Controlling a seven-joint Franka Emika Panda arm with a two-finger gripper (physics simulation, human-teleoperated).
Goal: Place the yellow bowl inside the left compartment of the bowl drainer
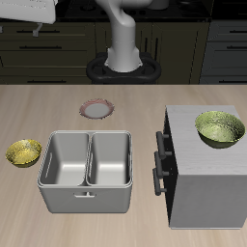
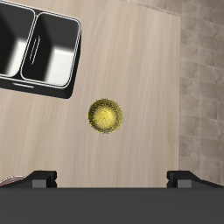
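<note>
1. Since the yellow bowl [image 1: 24,152] is round, it has no long axis and points no particular way; it sits upright on the table [image 1: 116,227], mouth up, so any approach direction around its rim serves equally.
2. Taking the bowl drainer [image 1: 86,172] as landmark, the yellow bowl rests just beside the drainer's outer short wall, apart from it and not touching, roughly level with the drainer's back half.
3. Within the drainer, the left compartment [image 1: 111,160] is the well nearer the bowl; the other well lies beyond it. My judgement is that the carry need only cross the drainer's outer wall beside the bowl before lowering.
4. Beyond the drainer's far side stands the cabinet [image 1: 203,178], with a larger yellow-green bowl [image 1: 220,128] on its top, which is not the target.
5. Behind the drainer, a small pinkish-rimmed plate [image 1: 96,109] lies flat on the table.
6. Seen from the wrist view, the gripper [image 2: 112,179] hangs high above the table with the yellow bowl almost straight beneath it; its two fingertips [image 2: 42,179] stand wide apart, holding nothing.
7. Judging from this, the coming move is mostly a straight descent, with one finger set inside the rim and one outside.
</note>
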